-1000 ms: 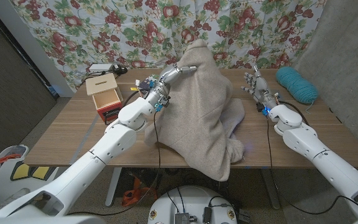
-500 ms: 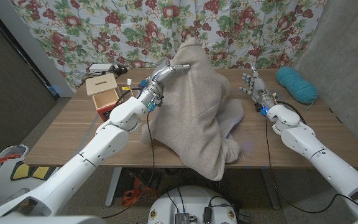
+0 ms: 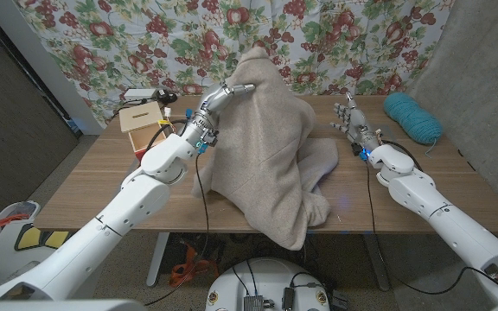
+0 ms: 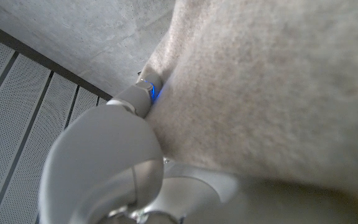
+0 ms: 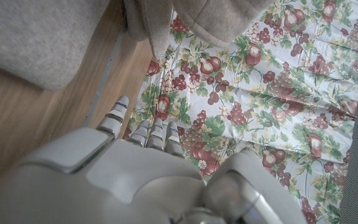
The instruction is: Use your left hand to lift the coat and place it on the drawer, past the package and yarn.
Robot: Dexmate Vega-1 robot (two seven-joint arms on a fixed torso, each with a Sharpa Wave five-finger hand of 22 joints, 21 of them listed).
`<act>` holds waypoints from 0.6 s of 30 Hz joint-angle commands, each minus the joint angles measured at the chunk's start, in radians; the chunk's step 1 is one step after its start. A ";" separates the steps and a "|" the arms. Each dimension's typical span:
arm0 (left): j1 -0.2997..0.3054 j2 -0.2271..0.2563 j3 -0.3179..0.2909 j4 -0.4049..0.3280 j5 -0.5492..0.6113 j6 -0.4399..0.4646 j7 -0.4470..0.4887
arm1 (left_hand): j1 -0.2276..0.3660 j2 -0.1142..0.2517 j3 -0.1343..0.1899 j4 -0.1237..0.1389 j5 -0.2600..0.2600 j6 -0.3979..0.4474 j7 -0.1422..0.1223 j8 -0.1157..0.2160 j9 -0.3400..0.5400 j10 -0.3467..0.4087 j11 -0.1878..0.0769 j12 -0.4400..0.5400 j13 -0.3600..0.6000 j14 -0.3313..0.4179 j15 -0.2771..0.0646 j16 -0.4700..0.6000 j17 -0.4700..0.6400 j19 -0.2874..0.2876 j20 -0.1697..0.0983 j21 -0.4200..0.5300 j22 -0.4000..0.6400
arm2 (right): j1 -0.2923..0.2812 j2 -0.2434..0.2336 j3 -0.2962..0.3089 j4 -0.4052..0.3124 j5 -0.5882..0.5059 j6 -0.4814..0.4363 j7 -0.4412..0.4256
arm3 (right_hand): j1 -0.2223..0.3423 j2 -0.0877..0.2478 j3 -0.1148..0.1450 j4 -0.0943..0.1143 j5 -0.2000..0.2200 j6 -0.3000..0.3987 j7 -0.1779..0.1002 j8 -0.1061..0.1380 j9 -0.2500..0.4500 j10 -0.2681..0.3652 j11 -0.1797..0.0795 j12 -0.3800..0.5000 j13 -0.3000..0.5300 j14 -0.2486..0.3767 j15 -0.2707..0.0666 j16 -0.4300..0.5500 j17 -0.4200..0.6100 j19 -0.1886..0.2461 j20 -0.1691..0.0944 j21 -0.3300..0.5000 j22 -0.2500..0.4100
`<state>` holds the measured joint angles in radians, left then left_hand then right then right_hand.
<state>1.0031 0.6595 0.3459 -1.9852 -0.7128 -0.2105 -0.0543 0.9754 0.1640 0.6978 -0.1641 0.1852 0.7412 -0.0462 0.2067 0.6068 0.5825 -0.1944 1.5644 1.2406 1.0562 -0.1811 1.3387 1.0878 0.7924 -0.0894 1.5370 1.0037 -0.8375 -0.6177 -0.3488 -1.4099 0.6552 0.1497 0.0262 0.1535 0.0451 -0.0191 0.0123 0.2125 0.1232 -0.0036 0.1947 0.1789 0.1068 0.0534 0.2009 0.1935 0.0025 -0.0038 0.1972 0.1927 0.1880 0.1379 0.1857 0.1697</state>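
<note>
While the coat (image 3: 271,142) hangs high over the middle of the surface (image 3: 102,186), its peak is up against the floral curtain (image 3: 145,39) and its lower folds spill across the wood and over the near edge. The left robot hand (image 3: 226,93) is right at the coat's upper left side, fingers pressed into the beige cloth and carrying it aloft; from the left wrist view, that fabric (image 4: 272,87) is draped close against the arm. Off to the left of the coat sits the small wooden drawer (image 3: 145,130), a box with a red front, well apart from the hanging cloth, and there's a pale package (image 3: 145,94) just behind it near the curtain. Over on the far right, a ball of teal yarn (image 3: 411,117) rests on the surface. The right robot hand (image 3: 350,118) stands upright between coat and yarn, fingers spread, holding nothing, near the coat's right fold.
</note>
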 commanded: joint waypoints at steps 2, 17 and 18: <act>0.051 0.029 -0.056 -0.042 0.024 -0.003 0.083 | -0.003 0.001 0.008 -0.002 -0.003 0.004 0.005 -0.002 0.003 -0.003 -0.007 0.005 0.001 0.000 -0.034 0.001 -0.001 0.003 -0.118 0.002 0.000 | 0.024 0.008 -0.014 0.028 0.001 -0.011 0.018 | 0.000 0.007 -0.001 -0.007 -0.004 0.000 0.001 -0.002 0.006 0.004 0.000 0.000 0.003 -0.002 -0.007 0.003 0.003 0.001 0.001 0.004 0.002; 0.092 0.019 -0.118 -0.045 0.098 -0.024 0.194 | -0.003 0.001 0.011 -0.001 -0.003 0.006 0.006 -0.002 0.000 -0.001 -0.007 0.005 0.001 0.003 -0.034 0.004 0.002 0.005 -0.118 0.008 0.010 | 0.045 0.008 -0.022 0.047 0.000 -0.019 0.038 | 0.000 0.007 -0.001 -0.007 -0.004 0.000 0.001 -0.002 0.006 0.004 -0.001 0.000 0.003 -0.002 -0.008 0.004 0.004 0.002 0.002 0.004 0.002; 0.096 0.019 -0.123 -0.046 0.101 -0.023 0.201 | -0.003 0.001 0.012 -0.001 -0.003 0.007 0.007 -0.001 0.001 0.000 -0.007 0.005 0.001 0.003 -0.034 0.004 0.002 0.002 -0.118 0.007 0.012 | 0.046 0.007 -0.023 0.048 -0.002 -0.019 0.039 | 0.000 0.007 -0.001 -0.007 -0.004 0.000 0.001 -0.002 0.006 0.004 -0.001 0.000 0.003 -0.002 -0.008 0.003 0.004 0.002 0.001 0.004 0.002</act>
<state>1.0650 0.6795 0.2680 -2.0209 -0.6523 -0.2264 0.0758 0.9755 0.1641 0.7020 -0.1683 0.1852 0.7413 -0.0460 0.2067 0.6070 0.5809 -0.1928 1.5644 1.2406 1.0562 -0.1811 1.3391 1.0861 0.7924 -0.0893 1.5370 1.0070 -0.8034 -0.6111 -0.3666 -1.3730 0.6537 0.1383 0.0545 0.1532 0.0454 -0.0191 0.0123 0.2125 0.1232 -0.0036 0.1947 0.1789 0.1068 0.0533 0.2009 0.1935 0.0025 -0.0038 0.1972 0.1927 0.1880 0.1379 0.1857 0.1697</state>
